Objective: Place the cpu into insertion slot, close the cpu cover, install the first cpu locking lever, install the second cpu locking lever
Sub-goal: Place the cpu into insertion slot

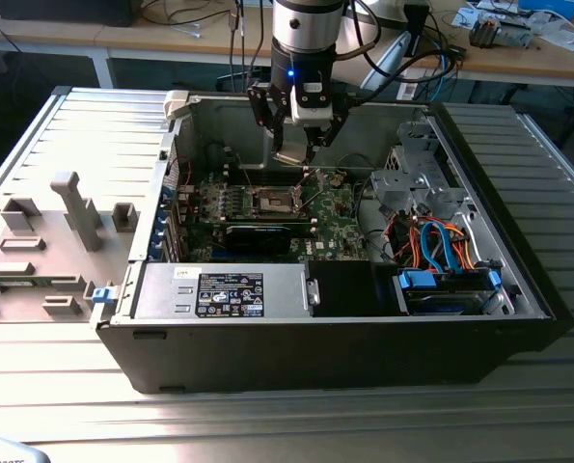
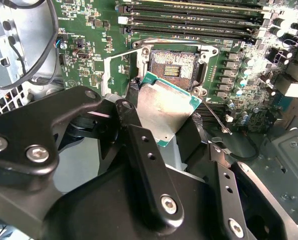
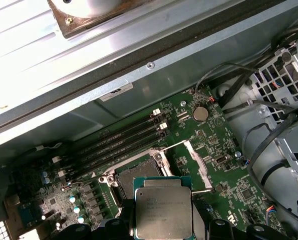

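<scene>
hand: the black hand (image 1: 294, 149) is clenched on the cpu (image 1: 291, 155), with one flat metal finger (image 2: 138, 145) pressed on each of two opposite edges

cpu: flat square chip held tilted between the fingertips. In both wrist views you get the dull brushed silver top (image 2: 164, 106) with a thin green border around it (image 3: 163, 212)

cpu position: up in the air and not touching the board

insertion slot: right under and just past the fingertips. It's a small square socket (image 2: 175, 67) with a brownish-gold grainy contact field and a metal rim with screws at the corners. Nothing's sitting in it

cpu cover: thin silver frame (image 3: 196, 163) with a big window cut out, flipped open beside the slot, off to one side of the hand

motherboard: green and packed with tiny parts (image 3: 216, 142), spreading out below the hand

memory slots: long narrow dark rows (image 2: 189, 20) beyond the slot, farther from the hand

case: open dark metal box (image 1: 315, 338), and the hand reaches down into it

table: ribbed grey metal (image 1: 74, 405) under the case
</scene>
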You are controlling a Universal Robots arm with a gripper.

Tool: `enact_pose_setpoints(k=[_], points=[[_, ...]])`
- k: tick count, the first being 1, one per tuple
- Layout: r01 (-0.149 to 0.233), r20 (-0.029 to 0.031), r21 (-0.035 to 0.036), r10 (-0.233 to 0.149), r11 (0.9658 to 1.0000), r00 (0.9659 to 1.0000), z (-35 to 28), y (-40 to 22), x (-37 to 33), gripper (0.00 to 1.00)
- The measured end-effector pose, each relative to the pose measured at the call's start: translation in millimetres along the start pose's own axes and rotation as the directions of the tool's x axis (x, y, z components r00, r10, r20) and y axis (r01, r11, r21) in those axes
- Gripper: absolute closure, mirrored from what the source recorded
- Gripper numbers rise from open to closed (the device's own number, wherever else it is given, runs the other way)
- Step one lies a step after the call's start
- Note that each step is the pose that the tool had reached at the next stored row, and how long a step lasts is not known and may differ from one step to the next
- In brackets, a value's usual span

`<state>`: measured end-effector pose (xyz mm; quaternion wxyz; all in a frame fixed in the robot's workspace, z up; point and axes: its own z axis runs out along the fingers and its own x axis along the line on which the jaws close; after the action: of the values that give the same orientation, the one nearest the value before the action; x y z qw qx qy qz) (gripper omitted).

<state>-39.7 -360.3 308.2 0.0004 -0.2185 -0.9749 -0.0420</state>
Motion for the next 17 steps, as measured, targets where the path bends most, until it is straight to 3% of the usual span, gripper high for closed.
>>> enact_pose_setpoints(k=[17], points=[[-0.011, 0.0009, -0.0001, 0.011, 0.9999, 0.9999, 0.3, 0.0, 0.0, 0.45]])
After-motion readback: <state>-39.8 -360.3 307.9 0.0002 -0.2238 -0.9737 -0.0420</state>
